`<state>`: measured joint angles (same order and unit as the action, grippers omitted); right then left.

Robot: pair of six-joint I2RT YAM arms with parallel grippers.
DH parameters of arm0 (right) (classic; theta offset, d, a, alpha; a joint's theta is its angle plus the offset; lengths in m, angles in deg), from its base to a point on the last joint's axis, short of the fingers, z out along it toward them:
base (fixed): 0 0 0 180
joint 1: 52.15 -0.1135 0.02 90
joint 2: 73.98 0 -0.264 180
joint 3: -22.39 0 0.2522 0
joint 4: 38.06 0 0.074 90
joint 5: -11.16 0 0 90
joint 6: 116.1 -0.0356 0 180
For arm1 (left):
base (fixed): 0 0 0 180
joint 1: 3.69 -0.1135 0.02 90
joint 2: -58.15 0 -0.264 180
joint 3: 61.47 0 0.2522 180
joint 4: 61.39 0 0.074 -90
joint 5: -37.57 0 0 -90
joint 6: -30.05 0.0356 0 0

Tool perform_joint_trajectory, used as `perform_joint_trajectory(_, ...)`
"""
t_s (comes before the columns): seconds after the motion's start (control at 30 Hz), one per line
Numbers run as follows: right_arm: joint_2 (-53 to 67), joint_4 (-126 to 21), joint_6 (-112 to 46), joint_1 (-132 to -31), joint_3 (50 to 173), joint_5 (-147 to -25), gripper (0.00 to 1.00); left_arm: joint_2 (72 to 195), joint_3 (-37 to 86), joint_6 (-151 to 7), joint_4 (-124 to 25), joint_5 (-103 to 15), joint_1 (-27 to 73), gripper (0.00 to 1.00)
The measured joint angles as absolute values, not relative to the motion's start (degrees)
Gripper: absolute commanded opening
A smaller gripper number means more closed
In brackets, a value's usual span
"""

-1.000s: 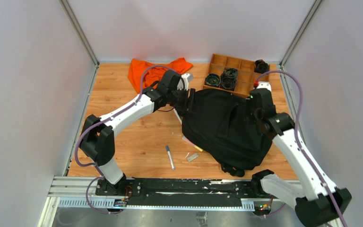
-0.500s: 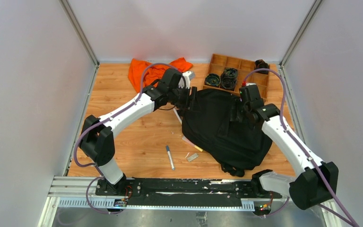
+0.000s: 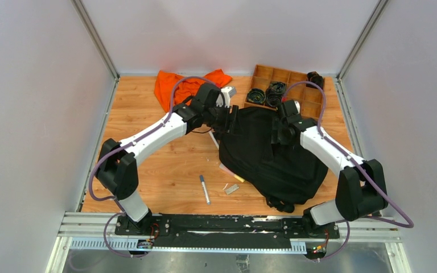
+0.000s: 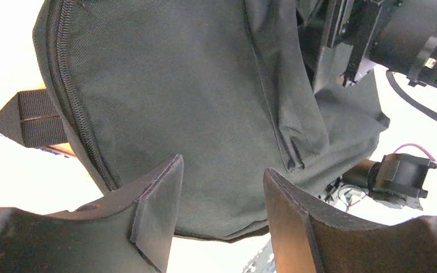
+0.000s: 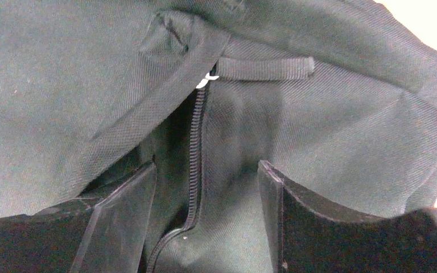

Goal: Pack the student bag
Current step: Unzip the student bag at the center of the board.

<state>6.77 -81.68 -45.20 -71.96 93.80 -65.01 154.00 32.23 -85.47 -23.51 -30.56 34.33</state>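
Black fabric student bag (image 3: 267, 158), zipper (image 5: 195, 142) showing, left gripper (image 4: 222, 170) and right gripper (image 5: 206, 166) part open

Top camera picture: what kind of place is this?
Probably a robot lab test booth, not a home: plain grey walls box in a wooden tabletop, and two white-and-black robot arms are bolted to a black metal rail at its near edge.

The student bag (image 3: 273, 162) fills the right half of the desk (image 3: 165, 165), with the left hand (image 3: 233, 120) at its far left edge and the right hand (image 3: 277, 135) over its top, close together. The wooden tray (image 3: 296, 85) blocks the far right corner, an orange cloth (image 3: 179, 85) the far left. A pen (image 3: 204, 189) and small scraps (image 3: 232, 189) lie by the bag's near left side; bare boards lie left of them.
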Motion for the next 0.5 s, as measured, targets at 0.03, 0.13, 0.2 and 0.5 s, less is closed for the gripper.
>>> perform_joint_trajectory(0.03, 7.54, -80.92, -45.35, -71.96, 93.85, -63.94, 0.69, 154.0, 32.23, -85.47, -23.51, -30.54, 34.37, 0.6)
perform_joint_trajectory(0.13, 8.56, -80.29, -45.57, -71.96, 94.37, -60.7, 0.68, 154.0, 32.21, -85.47, -23.53, -30.52, 34.37, 0.6)
perform_joint_trajectory(0.2, 8.94, -80.37, -45.65, -71.96, 94.59, -58.21, 0.67, 154.0, 32.21, -85.47, -23.53, -30.43, 34.37, 0.6)
perform_joint_trajectory(0.5, 1.61, -85.29, -45.0, -71.96, 94.54, -52.29, 0.56, 154.37, 32.21, -85.51, -23.62, -29.8, 34.37, 0.6)
